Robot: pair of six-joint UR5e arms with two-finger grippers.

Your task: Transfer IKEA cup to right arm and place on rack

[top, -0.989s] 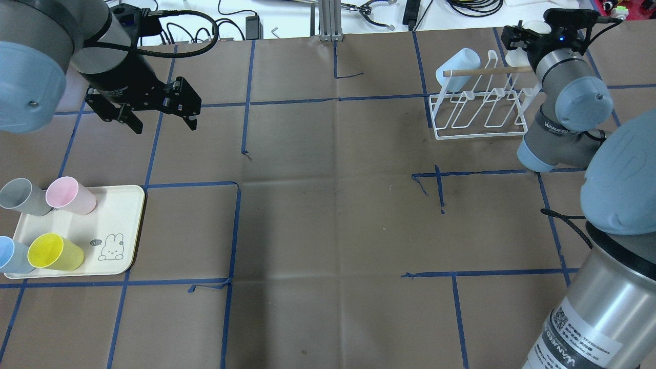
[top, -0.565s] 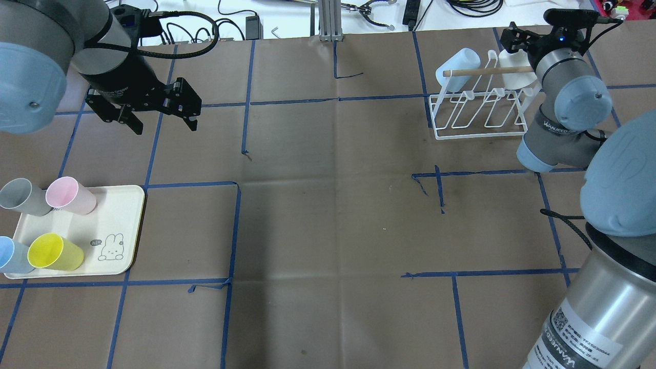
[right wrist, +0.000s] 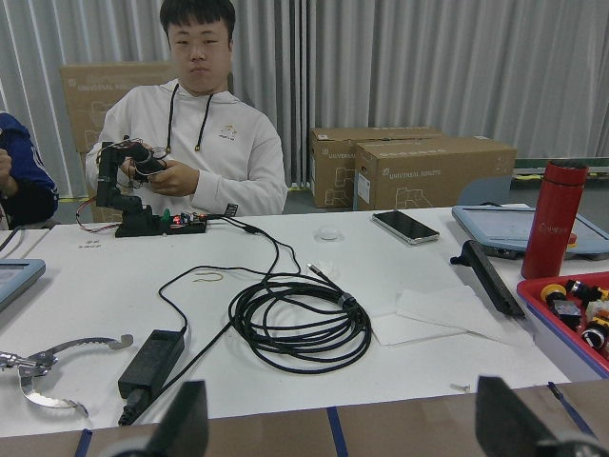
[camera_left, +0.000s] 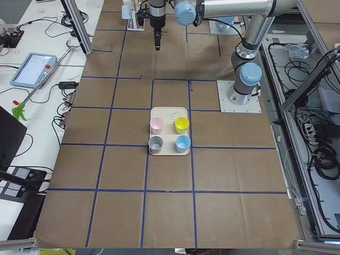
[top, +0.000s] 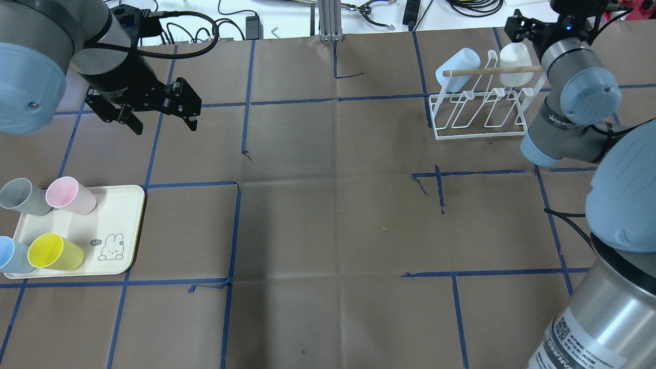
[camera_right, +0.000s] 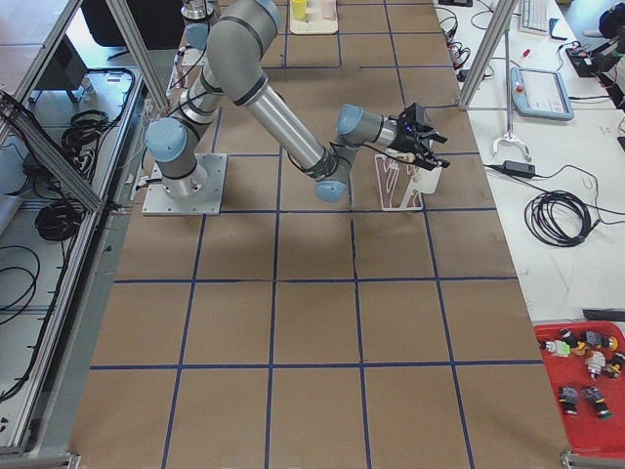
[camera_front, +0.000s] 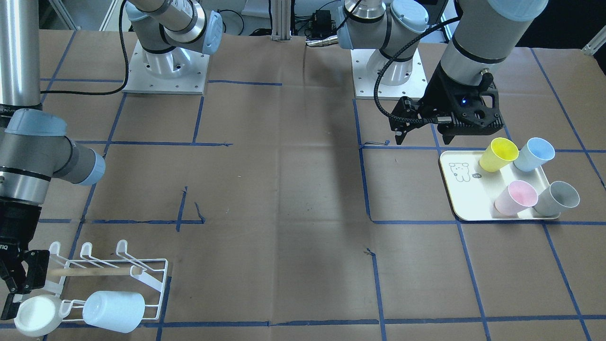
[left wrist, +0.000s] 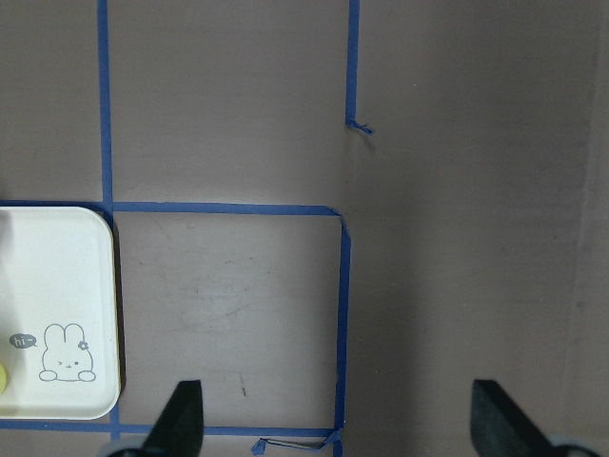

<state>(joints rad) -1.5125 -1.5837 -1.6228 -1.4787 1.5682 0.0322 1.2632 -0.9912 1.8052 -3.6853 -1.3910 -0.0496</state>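
A white cup [top: 512, 64] lies on its side on the right end of the white wire rack [top: 479, 120], behind its wooden dowel [top: 492, 70]. It also shows in the front view [camera_front: 35, 315]. A pale blue cup [top: 457, 69] hangs on the rack's left end. My right gripper [top: 516, 26] is open and empty, just beyond the white cup toward the table's far edge; its wrist view shows nothing between the fingertips [right wrist: 186, 419]. My left gripper [top: 164, 120] is open and empty, hovering above the table beyond the cream tray [top: 115, 215].
The tray holds yellow [top: 54, 252], pink [top: 69, 195], grey [top: 20, 197] and blue [top: 10, 256] cups. Cables and tools lie on the white desk [right wrist: 314, 314] past the table's far edge, where an operator [right wrist: 205, 143] sits.
My right gripper has drawn back from the rack toward the far edge, leaving the white cup lying on the rack. The left arm has not moved.
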